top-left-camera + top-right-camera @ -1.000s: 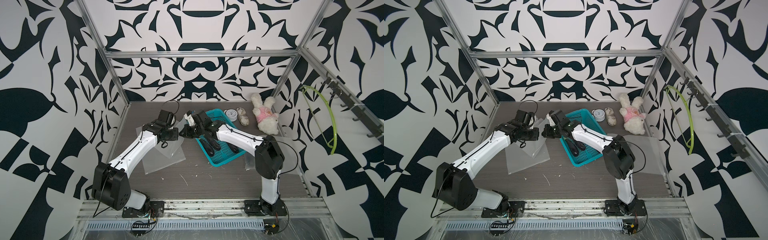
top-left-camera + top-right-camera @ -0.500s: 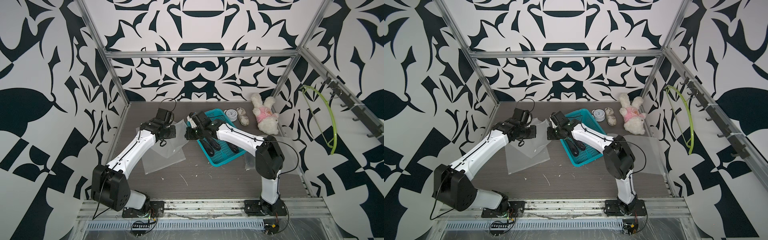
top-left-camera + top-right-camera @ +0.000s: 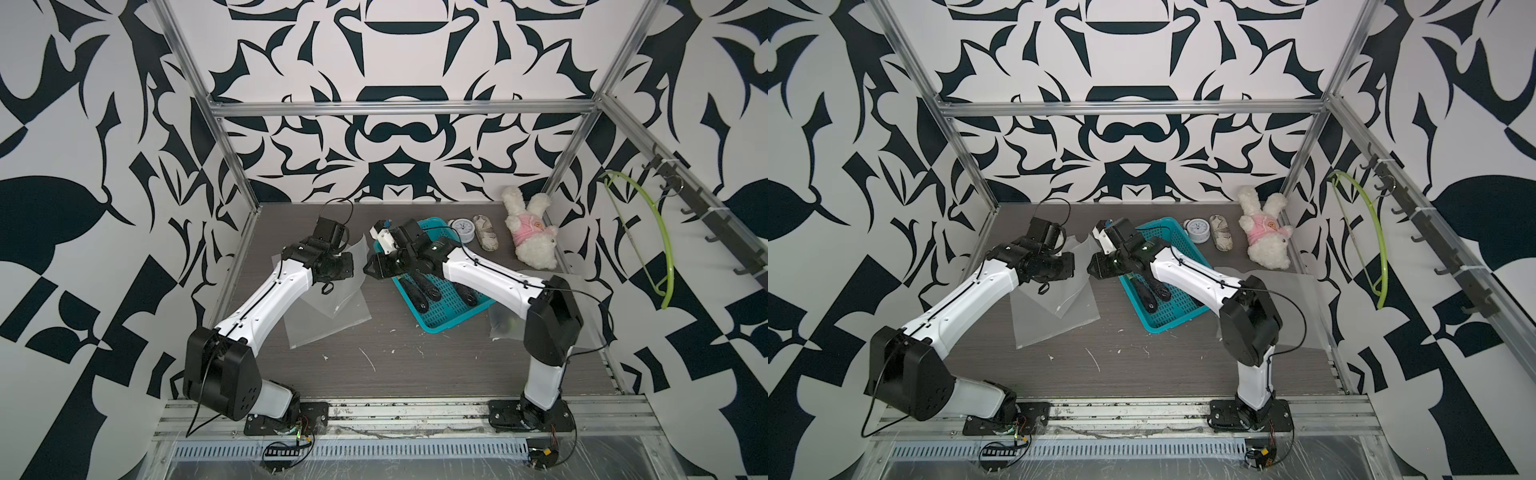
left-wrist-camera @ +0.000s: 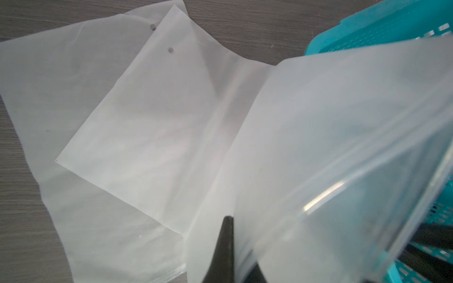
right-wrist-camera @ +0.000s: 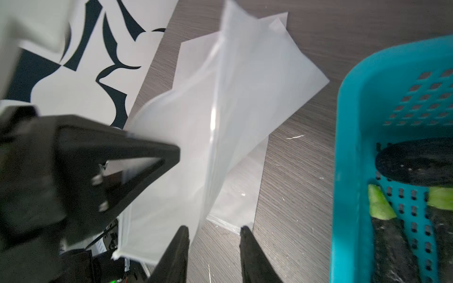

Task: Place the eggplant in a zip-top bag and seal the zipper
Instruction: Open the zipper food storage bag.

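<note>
Looking down in a top view, my left gripper [image 3: 347,266] is pinched tight on a lifted zip-top bag [image 3: 359,249]. My right gripper [image 3: 371,267] faces it from its 3 o'clock. The eggplant [image 3: 419,286] lies in the teal basket [image 3: 434,328] at my right gripper's 4 o'clock. Left wrist: one finger [image 4: 226,240] presses against the bag's film. Right wrist: my fingers [image 5: 182,245] stand apart and empty, just beside the bag's edge.

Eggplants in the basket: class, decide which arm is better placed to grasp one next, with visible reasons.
Probably right: the right end effector is open beside the basket; the left end effector is shut on the bag.
</note>
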